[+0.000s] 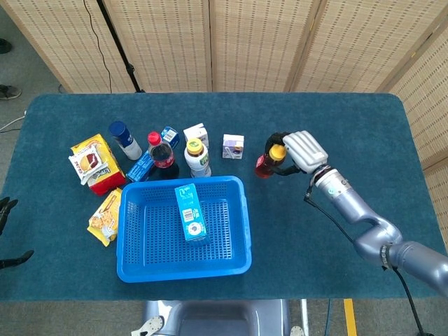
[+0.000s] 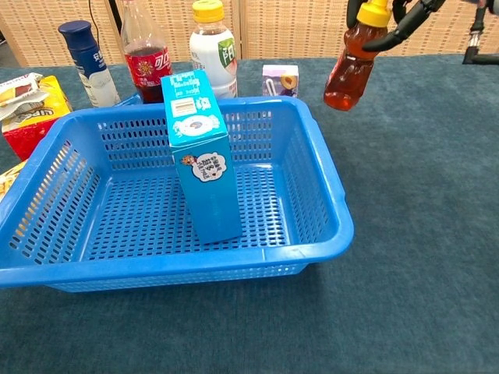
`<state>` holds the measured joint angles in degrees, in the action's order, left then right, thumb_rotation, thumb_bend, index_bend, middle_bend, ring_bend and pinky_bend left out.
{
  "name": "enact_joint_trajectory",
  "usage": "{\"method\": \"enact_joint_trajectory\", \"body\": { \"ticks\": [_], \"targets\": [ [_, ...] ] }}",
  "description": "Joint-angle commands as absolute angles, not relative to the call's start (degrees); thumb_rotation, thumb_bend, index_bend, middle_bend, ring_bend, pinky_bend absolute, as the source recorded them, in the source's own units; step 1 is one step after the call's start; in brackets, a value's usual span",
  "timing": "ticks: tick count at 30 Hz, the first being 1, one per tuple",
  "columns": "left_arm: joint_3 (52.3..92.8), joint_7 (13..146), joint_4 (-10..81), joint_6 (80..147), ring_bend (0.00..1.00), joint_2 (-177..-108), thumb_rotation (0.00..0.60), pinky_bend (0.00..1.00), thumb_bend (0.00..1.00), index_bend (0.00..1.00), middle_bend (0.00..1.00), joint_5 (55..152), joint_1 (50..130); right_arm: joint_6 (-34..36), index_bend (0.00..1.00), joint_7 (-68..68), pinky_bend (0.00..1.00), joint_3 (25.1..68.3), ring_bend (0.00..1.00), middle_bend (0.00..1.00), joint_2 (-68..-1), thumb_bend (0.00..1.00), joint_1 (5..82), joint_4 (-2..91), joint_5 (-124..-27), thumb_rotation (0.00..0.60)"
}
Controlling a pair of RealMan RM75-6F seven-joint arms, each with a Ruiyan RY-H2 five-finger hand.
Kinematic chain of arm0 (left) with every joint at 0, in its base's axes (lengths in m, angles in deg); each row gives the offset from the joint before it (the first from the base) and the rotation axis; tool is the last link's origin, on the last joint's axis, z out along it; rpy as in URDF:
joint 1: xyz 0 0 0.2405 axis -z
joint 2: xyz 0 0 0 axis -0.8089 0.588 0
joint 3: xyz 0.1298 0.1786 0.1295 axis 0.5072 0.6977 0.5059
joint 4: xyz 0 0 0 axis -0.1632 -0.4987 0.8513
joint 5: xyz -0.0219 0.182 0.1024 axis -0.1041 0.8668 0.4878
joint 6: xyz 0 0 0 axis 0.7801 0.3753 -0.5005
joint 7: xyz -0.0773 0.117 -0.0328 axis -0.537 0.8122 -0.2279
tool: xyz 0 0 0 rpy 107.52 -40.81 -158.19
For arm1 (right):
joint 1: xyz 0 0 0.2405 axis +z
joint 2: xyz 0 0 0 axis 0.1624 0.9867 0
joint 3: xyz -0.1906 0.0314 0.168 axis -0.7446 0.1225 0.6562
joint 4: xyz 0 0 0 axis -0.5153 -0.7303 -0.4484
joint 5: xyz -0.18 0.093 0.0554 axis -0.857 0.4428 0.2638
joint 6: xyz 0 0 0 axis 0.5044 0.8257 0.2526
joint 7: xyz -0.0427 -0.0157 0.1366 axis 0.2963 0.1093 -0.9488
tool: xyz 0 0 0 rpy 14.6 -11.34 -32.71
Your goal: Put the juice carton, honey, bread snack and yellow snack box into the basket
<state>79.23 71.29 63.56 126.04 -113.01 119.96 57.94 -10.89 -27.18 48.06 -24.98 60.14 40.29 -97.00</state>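
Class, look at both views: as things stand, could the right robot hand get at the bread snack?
Probably not. The right robot hand already holds the honey, lifted off the table, and the bread snack lies far off, beyond the basket.

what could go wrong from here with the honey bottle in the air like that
The right hand grips the honey bottle only near its yellow cap, and the bottle hangs tilted, so it might swing or slip out on the way.

The blue basket has a raised rim between the bottle and its floor; carried too low, the bottle's base could catch on it.

The juice carton stands upright inside the basket; a drop placed too close might knock it over.
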Motion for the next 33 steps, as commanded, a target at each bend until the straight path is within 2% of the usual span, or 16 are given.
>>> {"method": "enact_joint_trajectory", "body": {
  "ticks": [1, 6, 12, 18, 33],
  "targets": [
    [79.30, 71.24, 63.51, 126.07, 0.00, -113.00, 0.600, 0.00, 0.14, 0.00, 0.00, 120.13, 57.94, -5.47, 0.65, -28.50, 0.67, 48.06, 0.65, 0.62, -19.62, 0.54, 57.91, 46.43, -100.51, 0.600],
    [79.49, 71.32, 63.58, 125.96, 0.00, -113.00, 0.600, 0.00, 0.14, 0.00, 0.00, 120.59, 58.07, 0.35, 0.65, -30.15, 0.67, 46.84, 0.65, 0.62, -13.45, 0.54, 55.54, 54.69, -105.69, 0.600],
    [79.55, 71.86, 63.83, 125.84, 0.00, -113.10, 0.600, 0.00, 0.14, 0.00, 0.00, 120.81, 58.28, 3.93, 0.65, -28.17, 0.67, 44.12, 0.65, 0.62, -11.18, 0.54, 54.42, 61.41, -112.38, 0.600],
    [79.65, 71.69, 64.05, 126.16, 0.00, -112.95, 0.600, 0.00, 0.14, 0.00, 0.00, 121.14, 58.19, 4.34, 0.65, -20.37, 0.67, 42.13, 0.65, 0.62, -13.02, 0.54, 54.83, 64.53, -117.62, 0.600],
    [79.82, 68.92, 62.67, 126.18, 0.00, -112.55, 0.600, 0.00, 0.14, 0.00, 0.00, 121.42, 57.92, 1.26, 0.65, -10.60, 0.67, 38.88, 0.65, 0.63, -14.23, 0.54, 55.30, 75.12, -121.26, 0.600]
  ]
}}
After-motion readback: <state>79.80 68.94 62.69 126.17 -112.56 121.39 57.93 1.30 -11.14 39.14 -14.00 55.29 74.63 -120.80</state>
